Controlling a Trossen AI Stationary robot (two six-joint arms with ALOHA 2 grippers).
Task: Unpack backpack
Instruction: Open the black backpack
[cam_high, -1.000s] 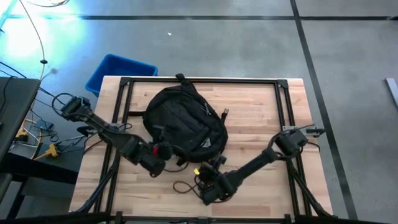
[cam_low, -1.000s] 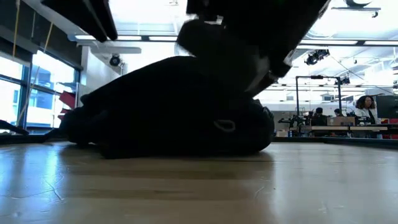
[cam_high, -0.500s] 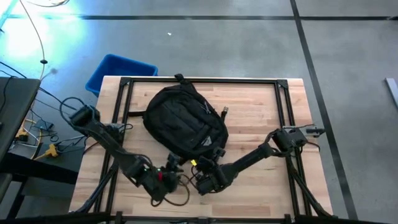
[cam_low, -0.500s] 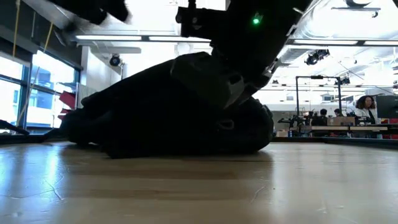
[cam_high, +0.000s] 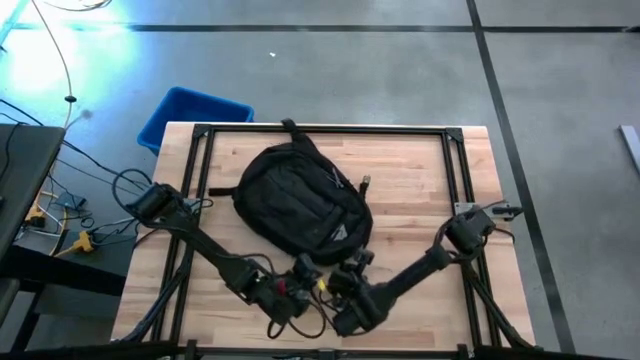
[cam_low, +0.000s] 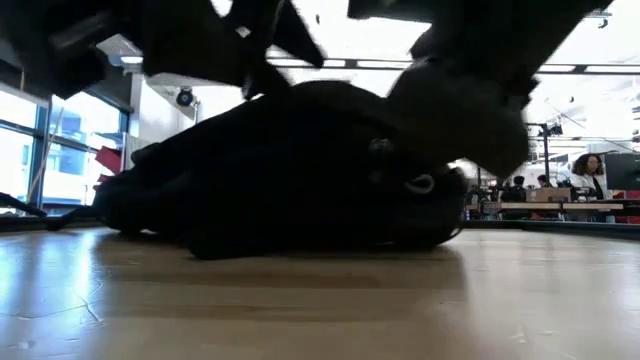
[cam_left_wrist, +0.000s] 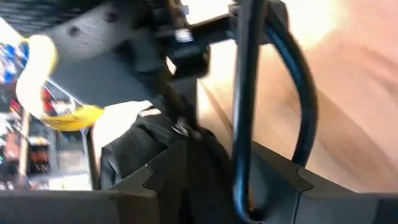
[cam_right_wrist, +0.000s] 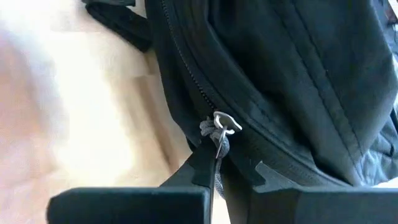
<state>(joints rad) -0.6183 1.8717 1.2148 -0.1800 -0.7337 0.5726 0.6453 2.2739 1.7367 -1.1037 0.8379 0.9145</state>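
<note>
Closest to the table's front edge, both grippers sit side by side just in front of the backpack (cam_high: 300, 200). The right gripper (cam_right_wrist: 214, 163) has its fingers pressed together on a thin cord hanging from the metal zipper pull (cam_right_wrist: 219, 127), right at the backpack's front rim. In the overhead view that right gripper (cam_high: 345, 278) lies just in front of the backpack's right front corner, its arm stretching back to the table's right side. The left gripper (cam_high: 300, 275) is just beside it, in front of the backpack's middle, and its fingers are partly open, not closed on anything; its wrist view shows only a blurred black cable (cam_left_wrist: 249, 106) and a yellow-white patch (cam_left_wrist: 56, 81) close up. The grippers' own dark cables loop above the wood in front of the backpack, by the left gripper.

The backpack itself lies flat on the wooden table (cam_high: 420, 180), roughly at the centre and a little to the left, its top loop pointing at the far edge.

Beyond the backpack, off the table's far left corner, a blue bin (cam_high: 190, 115) stands on the floor. In the level view a person (cam_low: 588, 170) sits at a desk well behind the backpack.
</note>
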